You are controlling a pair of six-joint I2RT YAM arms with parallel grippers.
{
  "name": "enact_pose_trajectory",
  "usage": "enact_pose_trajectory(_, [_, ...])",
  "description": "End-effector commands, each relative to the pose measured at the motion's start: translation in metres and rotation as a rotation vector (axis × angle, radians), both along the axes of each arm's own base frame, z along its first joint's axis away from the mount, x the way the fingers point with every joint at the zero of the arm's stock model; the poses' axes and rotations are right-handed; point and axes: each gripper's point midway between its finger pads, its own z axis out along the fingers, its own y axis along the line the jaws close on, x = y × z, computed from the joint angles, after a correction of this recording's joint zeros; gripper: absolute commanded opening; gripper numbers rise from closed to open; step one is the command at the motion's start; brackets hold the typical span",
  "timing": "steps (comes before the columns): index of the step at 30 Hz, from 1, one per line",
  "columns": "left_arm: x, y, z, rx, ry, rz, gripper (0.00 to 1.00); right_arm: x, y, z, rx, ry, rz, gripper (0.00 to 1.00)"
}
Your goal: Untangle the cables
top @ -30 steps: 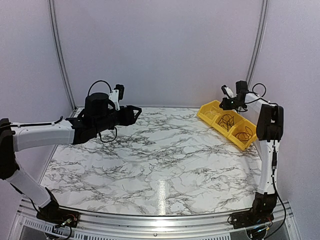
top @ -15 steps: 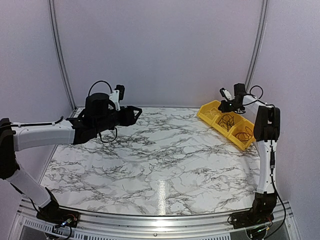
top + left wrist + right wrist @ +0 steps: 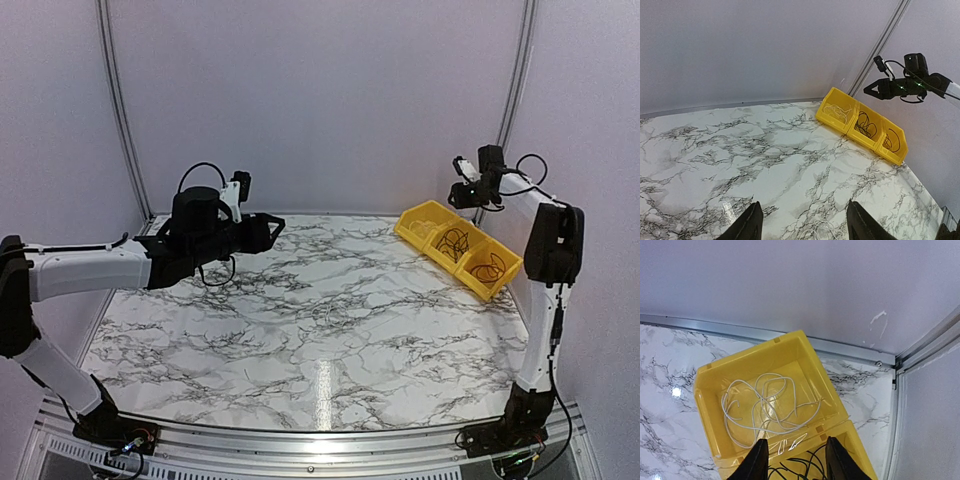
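Three joined yellow bins (image 3: 436,247) stand at the back right. A white cable (image 3: 767,409) lies in loose loops in the far bin, and dark cables (image 3: 456,241) lie coiled in the middle bin. Another dark coil (image 3: 490,268) lies in the near bin. My right gripper (image 3: 797,462) hangs open above the wall between the far and middle bins, holding nothing. My left gripper (image 3: 804,227) is open above the table at the back left, with nothing between its fingers. A thin white cable (image 3: 822,231) lies on the marble out ahead of it.
The marble table (image 3: 320,310) ends at a metal rail along the back wall (image 3: 850,347). A corner post (image 3: 925,345) stands close behind the bins. The right arm's elbow (image 3: 555,245) rises beside the near bin.
My right gripper has gone from shut to open and has lifted up and to the right, away from the far bin. The left arm has stayed still.
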Motion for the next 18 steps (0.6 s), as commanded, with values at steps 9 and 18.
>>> enact_pose_trajectory(9, [-0.002, -0.009, -0.015, 0.013, 0.03, -0.026, 0.59, -0.076, 0.147, 0.067, 0.204, -0.079, 0.496, 0.26])
enact_pose_trajectory(18, [-0.001, -0.009, -0.017, 0.011, 0.038, -0.015, 0.59, -0.221, 0.293, -0.008, 0.185, 0.134, 0.975, 0.38])
